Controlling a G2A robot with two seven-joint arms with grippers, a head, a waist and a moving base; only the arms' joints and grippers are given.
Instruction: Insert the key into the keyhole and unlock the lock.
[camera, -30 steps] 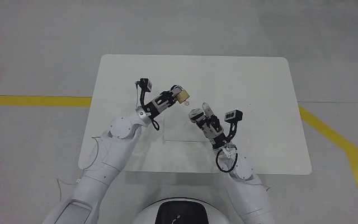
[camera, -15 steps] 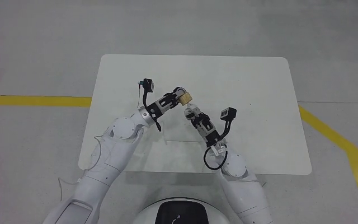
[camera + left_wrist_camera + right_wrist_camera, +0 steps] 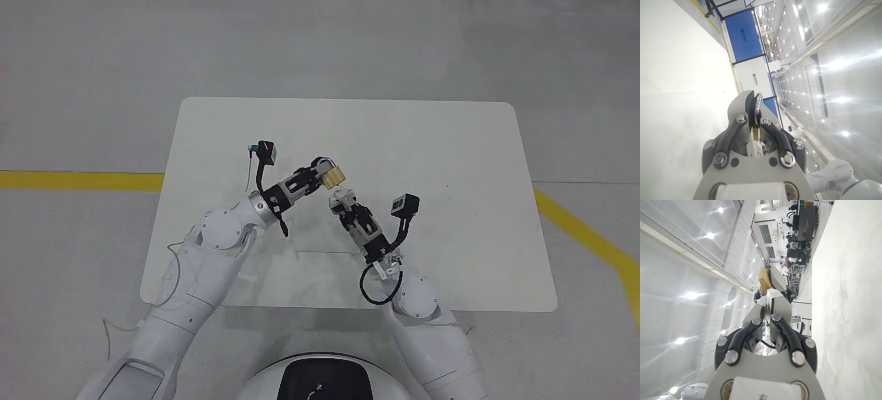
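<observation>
Top view records both arms raised over the white rectangular table [image 3: 450, 150], with the grippers meeting nose to nose near its middle. The left gripper [image 3: 318, 180] is clamped on the brass-coloured block padlock [image 3: 332, 177], held clear of the tabletop with one end turned toward the other arm. Judged purpose: to present the keyhole and brace the body against the turn. Left wrist view confirms the clamp, the padlock [image 3: 756, 133] showing as a brass sliver between the closed fingers. The right gripper [image 3: 343, 203] is pinched narrow on the small silver metal key [image 3: 769, 308], with white tape [image 3: 772, 293] wrapped at the fingertips, probably for grip. Right wrist view places the key's tip already in the keyhole; the depth of insertion cannot be determined. Assessment: key already inserted, turn not yet made. Alignment of blade with slot is the controlling factor, since any tilt risks jamming or the key slipping in the pads.
</observation>
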